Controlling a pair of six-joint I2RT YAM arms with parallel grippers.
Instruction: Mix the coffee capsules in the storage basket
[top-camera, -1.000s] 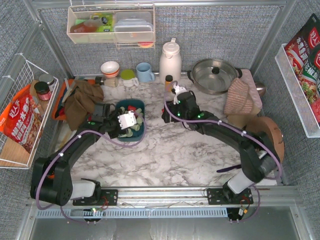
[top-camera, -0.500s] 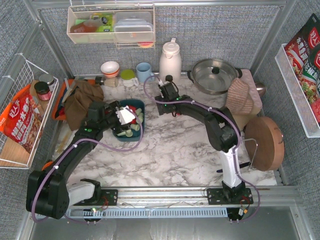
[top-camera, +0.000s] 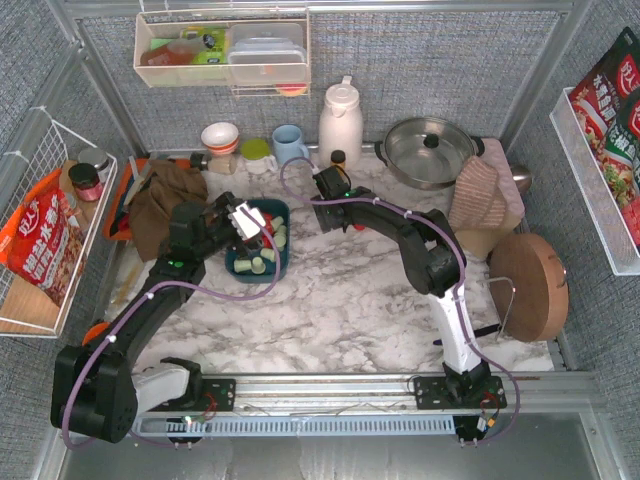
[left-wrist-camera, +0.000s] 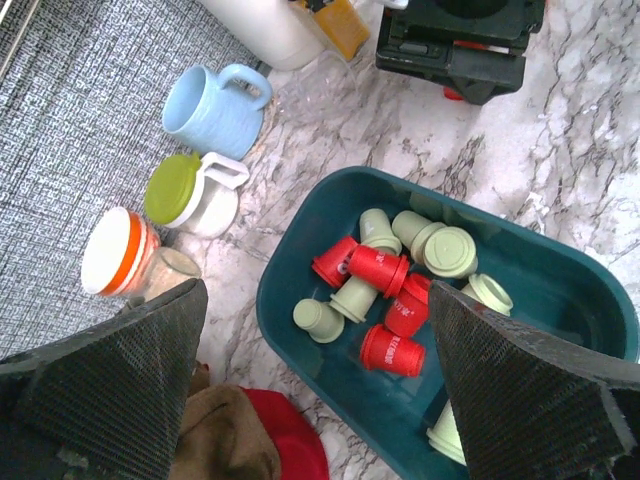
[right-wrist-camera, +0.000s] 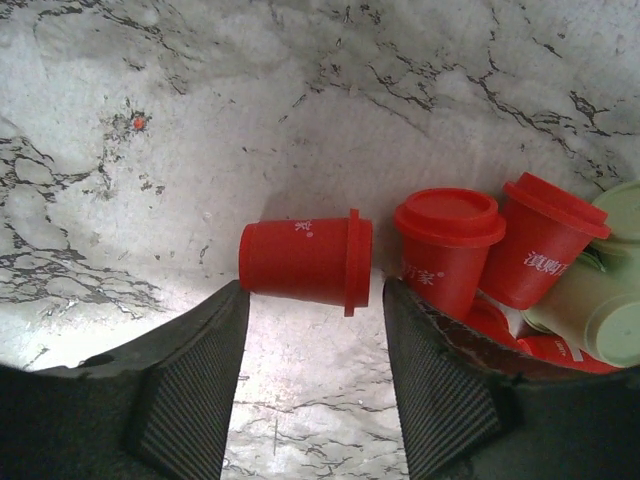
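We saw a white desk (top-camera: 340, 300) veined in grey like marble, closed in by grey woven wall panels (top-camera: 420, 70). Along the back of the top view stood a white jug (top-camera: 340, 120), a lidded steel pot (top-camera: 430, 150), a blue mug (top-camera: 290, 145) and an orange-banded bowl (top-camera: 220, 135). A clear shelf (top-camera: 222, 50) hung on the wall above them, and a wire rack (top-camera: 70, 133) at the left edge held a snack bag (top-camera: 40, 240). The storage basket (top-camera: 284, 255) sat left of centre on the desk, with red and pale green coffee capsules (left-wrist-camera: 380, 268) jumbled inside, some upright, some on their sides. The left fingers (left-wrist-camera: 120, 380) hung over it, spread wide with nothing between them. More capsules stood and lay on the bare desk at the right edge of the right wrist view. The right fingers (right-wrist-camera: 190, 390) stood apart too, though less widely, and one red capsule lay on its side across the gap at their tips. A thin strip of desk showed beside its rim, so they were not clamped on it. That bunch was cut off by the frame edge, and in the top view the right arm (top-camera: 430, 250) hid most of it. There the left arm (top-camera: 150, 290) covered the basket's upper left corner, a brown cloth (top-camera: 165, 205) covered most of an orange tray (top-camera: 115, 215), and the print on the capsules was too small to read.
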